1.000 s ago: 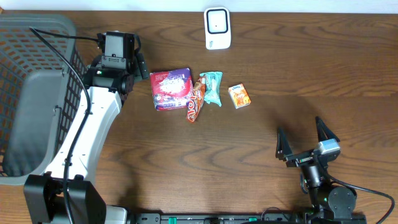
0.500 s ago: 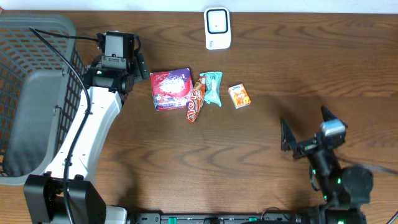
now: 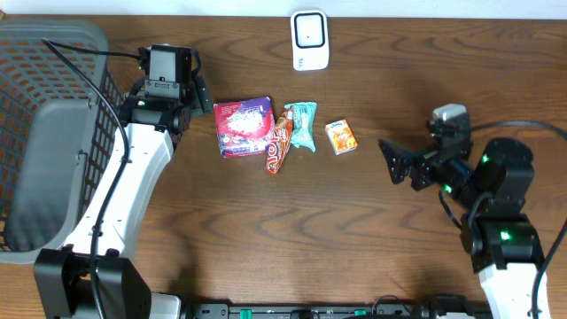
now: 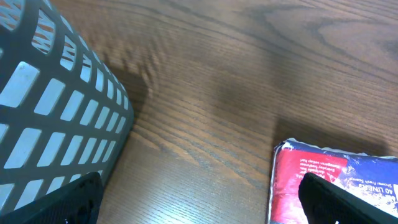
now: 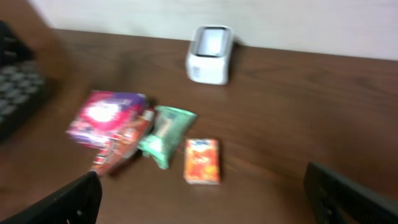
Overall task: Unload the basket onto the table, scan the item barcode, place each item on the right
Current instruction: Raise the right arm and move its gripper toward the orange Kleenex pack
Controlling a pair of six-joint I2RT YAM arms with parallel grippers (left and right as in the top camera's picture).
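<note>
Far left, the grey basket (image 3: 53, 133) shows nothing inside. The left gripper (image 4: 199, 205) hovers between it and the purple packet (image 3: 243, 127), jaws wide and empty. Next come the red bar (image 3: 278, 149) and the teal packet (image 3: 301, 124), with the scanner (image 3: 310, 40) standing at the far edge, then the orange box (image 3: 341, 137) lying flat on the table. The right gripper (image 3: 400, 165), spread wide and empty, faces the row. Nothing lifted, nothing scanned, so the whole job looks to be ahead

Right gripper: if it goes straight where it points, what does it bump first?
Probably the small orange box, which sits between the open right gripper's fingers in the wrist view. Depth is unclear, so it could touch the table just before it.
</note>
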